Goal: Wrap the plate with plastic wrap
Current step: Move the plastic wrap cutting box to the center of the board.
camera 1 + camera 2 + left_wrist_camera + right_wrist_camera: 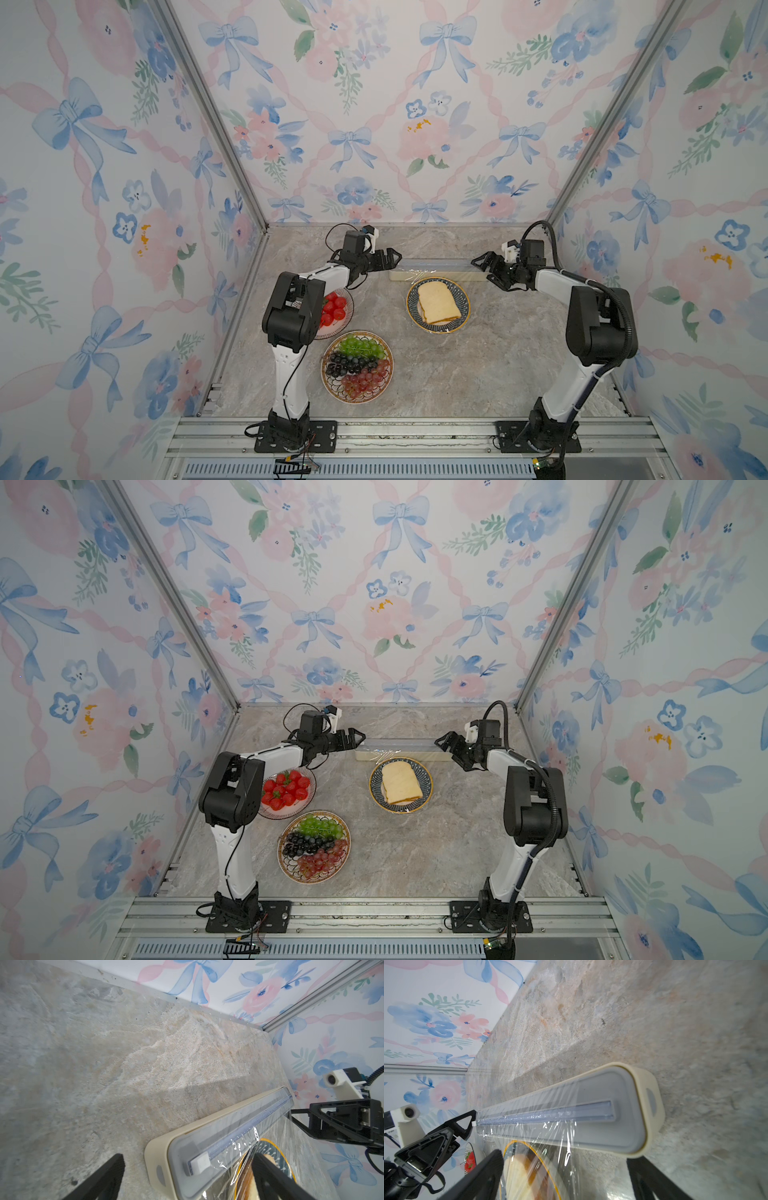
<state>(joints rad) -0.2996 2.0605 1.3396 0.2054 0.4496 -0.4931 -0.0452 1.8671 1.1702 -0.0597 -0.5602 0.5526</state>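
Observation:
The plate has a dark patterned rim with a gold edge and holds a sandwich. It sits mid-table, just in front of the long cream box with its grey lid. Clear, crinkly plastic wrap runs from the box down over the plate. My left gripper is open, its fingers straddling the box's left end. My right gripper is open at the box's right end. Neither holds anything. Film also shows in the left wrist view.
A plate of red strawberries sits partly under my left arm. A plate of green, black and red grapes stands in front of it. Floral walls close in the table at the back and both sides.

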